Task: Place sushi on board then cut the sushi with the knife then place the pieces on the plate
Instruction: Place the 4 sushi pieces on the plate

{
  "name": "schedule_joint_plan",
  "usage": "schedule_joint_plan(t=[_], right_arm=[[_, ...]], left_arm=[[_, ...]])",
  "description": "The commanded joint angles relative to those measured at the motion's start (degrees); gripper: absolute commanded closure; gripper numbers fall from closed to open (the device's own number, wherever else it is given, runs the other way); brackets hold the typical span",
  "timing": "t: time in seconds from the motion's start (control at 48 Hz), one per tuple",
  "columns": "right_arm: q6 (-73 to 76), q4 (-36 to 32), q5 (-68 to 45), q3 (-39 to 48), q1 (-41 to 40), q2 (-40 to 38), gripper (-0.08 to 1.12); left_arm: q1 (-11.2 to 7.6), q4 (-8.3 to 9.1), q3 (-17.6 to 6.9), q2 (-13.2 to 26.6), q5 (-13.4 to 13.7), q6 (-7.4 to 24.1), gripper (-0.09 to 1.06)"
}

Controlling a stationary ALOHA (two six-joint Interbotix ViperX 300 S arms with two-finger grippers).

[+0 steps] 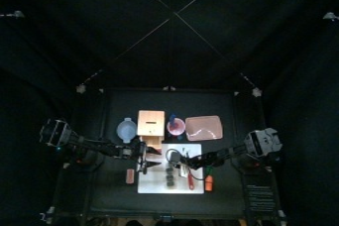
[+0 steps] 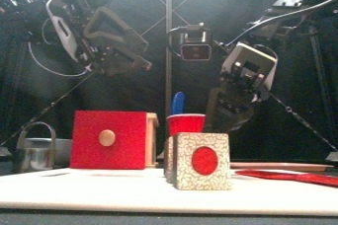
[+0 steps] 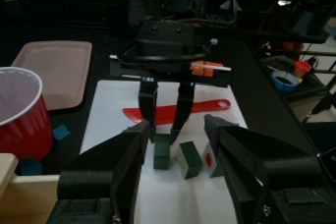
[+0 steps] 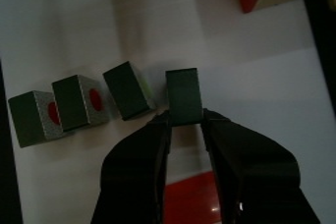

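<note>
Several dark green sushi pieces with red centres stand in a row on the white board (image 3: 112, 130). My right gripper (image 4: 187, 120) is shut on the end sushi piece (image 4: 184, 92), which rests on the board apart from the other pieces (image 4: 79, 102). From the left wrist view, the right gripper (image 3: 165, 130) comes down onto that piece (image 3: 161, 151). My left gripper (image 3: 178, 174) hangs open above the board's left end, holding nothing. A red knife (image 3: 197, 108) lies on the board to the right of the pieces. The pink plate (image 1: 205, 128) lies at the back right.
A red cup (image 2: 188, 123) holding a blue knife (image 2: 177, 103) stands behind the board, beside the wooden box (image 2: 113, 138) with its red front. A metal cutter (image 2: 40, 148) sits far left, a blue-grey bowl (image 1: 126, 129) left of the box. An orange toy (image 3: 206, 68) lies off the board.
</note>
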Motion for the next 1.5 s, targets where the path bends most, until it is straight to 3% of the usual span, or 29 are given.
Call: schedule_joint_plan(t=[0.021, 0.271, 0.458, 0.646, 0.833, 1.188, 1.292, 1.5], right_arm=[[-0.09, -0.18, 4.75, -0.35, -0.35, -5.10, 0.45], [0.00, 1.41, 19.16, 5.36, -0.62, -14.68, 0.45], [0.44, 7.56, 25.22, 10.81, -4.75, -20.04, 0.45], [0.79, 10.37, 22.85, 12.39, -16.61, -19.95, 0.45], [0.79, 12.83, 12.92, 11.43, -27.95, -17.14, 0.45], [0.09, 14.50, 5.45, 10.46, -32.61, -10.55, 0.43], [0.09, 14.41, 5.54, 9.93, -32.17, -9.40, 0.37], [0.18, 14.68, 7.91, 9.67, -31.38, -10.46, 0.14]], left_arm=[[0.00, -0.18, -0.53, -0.88, -0.62, 0.00, 0.12], [-0.09, -0.35, -0.35, -0.88, -0.62, 0.00, 0.12], [-0.09, -0.35, -0.35, -0.79, -0.62, 0.09, 0.12], [-0.09, -0.35, -0.44, -0.70, -0.62, 0.09, 0.12], [-0.18, -0.35, -0.35, -0.35, -0.53, 0.09, 0.12], [-0.18, -0.35, 0.26, -0.09, -0.62, 0.18, 0.12], [-0.18, -0.35, 0.35, -0.09, -0.53, 0.18, 0.12], [-0.18, -0.35, 0.53, -0.09, -0.62, 0.00, 0.12]])
